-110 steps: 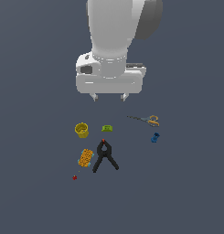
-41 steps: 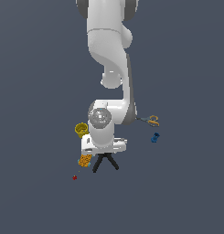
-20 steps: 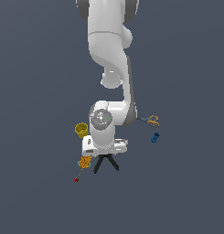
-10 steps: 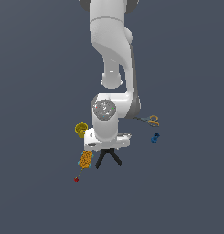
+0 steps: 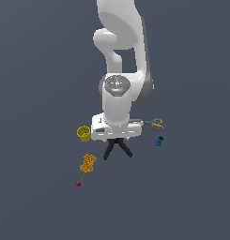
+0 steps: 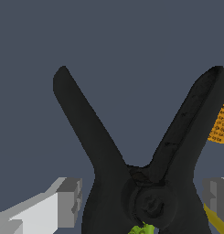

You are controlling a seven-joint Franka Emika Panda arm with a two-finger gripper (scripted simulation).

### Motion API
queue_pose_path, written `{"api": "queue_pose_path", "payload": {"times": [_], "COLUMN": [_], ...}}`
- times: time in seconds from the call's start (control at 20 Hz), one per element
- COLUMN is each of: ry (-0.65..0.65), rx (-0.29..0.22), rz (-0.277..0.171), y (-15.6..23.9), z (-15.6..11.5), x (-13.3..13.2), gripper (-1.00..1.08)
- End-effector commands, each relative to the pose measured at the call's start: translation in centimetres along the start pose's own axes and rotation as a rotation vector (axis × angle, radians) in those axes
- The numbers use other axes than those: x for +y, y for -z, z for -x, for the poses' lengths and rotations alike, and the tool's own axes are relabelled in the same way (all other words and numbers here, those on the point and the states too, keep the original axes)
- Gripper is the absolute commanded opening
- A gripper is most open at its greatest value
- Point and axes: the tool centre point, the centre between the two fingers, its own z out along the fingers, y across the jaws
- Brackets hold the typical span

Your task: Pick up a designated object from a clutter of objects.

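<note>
A: What sits nearest in the exterior view?

B: A tiny red bit (image 5: 78, 184) lowest in the picture, then the orange-and-teal sponge-like piece (image 5: 88, 163) just above it, both toward the exterior view's left.

A: And the black spring clamp (image 5: 117, 147)?

B: Its two splayed legs poke out directly beneath the gripper (image 5: 116, 138). In the wrist view the clamp (image 6: 145, 183) fills the frame, legs spread in a V, its pivot lying between the two grey fingertips (image 6: 70, 201).

A: So the jaws are gripping it?

B: They stand on either side of the clamp's body, close to it, but contact is hidden from me, so I cannot tell whether they are clamped on it or merely straddling it. Whether the clamp is clear of the desk is also unclear.

A: Further back?

B: The yellow cup (image 5: 83, 133) is at the exterior view's left of the gripper, the blue block (image 5: 159, 140) at its right, and the scissors (image 5: 155, 123) just beyond that block. A scrap of green block (image 6: 143, 228) shows under the clamp in the wrist view
</note>
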Motion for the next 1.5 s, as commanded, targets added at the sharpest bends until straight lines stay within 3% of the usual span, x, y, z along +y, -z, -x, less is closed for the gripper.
{"api": "queue_pose_path", "payload": {"times": [0.0,0.95,1.45], "ry": [0.000,-0.002,-0.002], "rx": [0.001,-0.005,-0.006], "rz": [0.001,0.001,0.000], "y": [2.2,19.5,24.4], "z": [0.8,7.0,8.4], "x": [-0.9,-8.1,-10.1], "gripper": [-1.00,-1.00,-1.00]}}
